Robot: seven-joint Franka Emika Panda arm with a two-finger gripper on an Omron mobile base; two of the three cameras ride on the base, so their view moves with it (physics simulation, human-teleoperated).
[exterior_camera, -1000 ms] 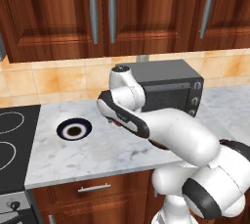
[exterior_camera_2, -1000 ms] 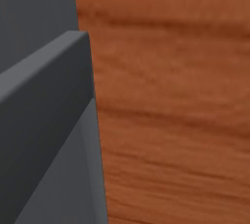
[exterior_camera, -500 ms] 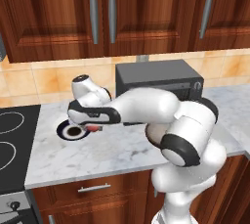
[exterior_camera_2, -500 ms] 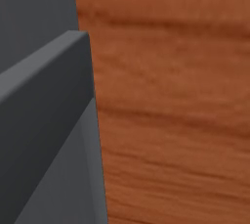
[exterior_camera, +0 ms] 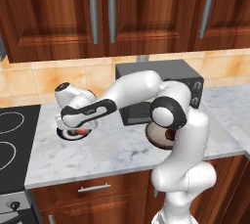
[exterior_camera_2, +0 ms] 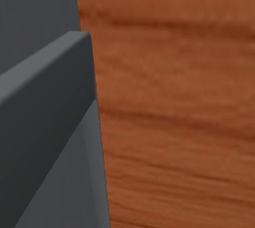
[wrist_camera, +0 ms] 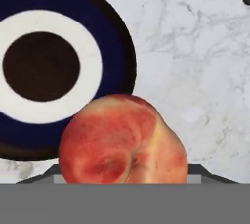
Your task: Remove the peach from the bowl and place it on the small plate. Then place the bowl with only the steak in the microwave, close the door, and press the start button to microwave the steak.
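Note:
My gripper [exterior_camera: 78, 131] is shut on the peach [wrist_camera: 122, 140], a round red-orange fruit held low over the counter. In the hand view the peach hangs just past the edge of the small plate [wrist_camera: 114, 56], with its navy rim, white ring and dark centre. In the left base view the hand covers most of the small plate [exterior_camera: 62, 134] at the counter's left. The brown bowl [exterior_camera: 155, 139] sits behind my elbow near the front edge. A dark lump, the steak [exterior_camera: 170, 135], shows in it. The microwave is in view behind my arm.
The dark grey microwave stands against the tiled wall behind my arm. A black stovetop [exterior_camera: 10, 140] borders the marble counter [exterior_camera: 112, 149] on the left. The right base view faces a grey panel [exterior_camera_2: 40, 122] and brown wood [exterior_camera_2: 174, 122] up close.
The arm has swung left and stretched out low, carrying the peach from mid-counter to just above the small plate. The plate and microwave have not moved.

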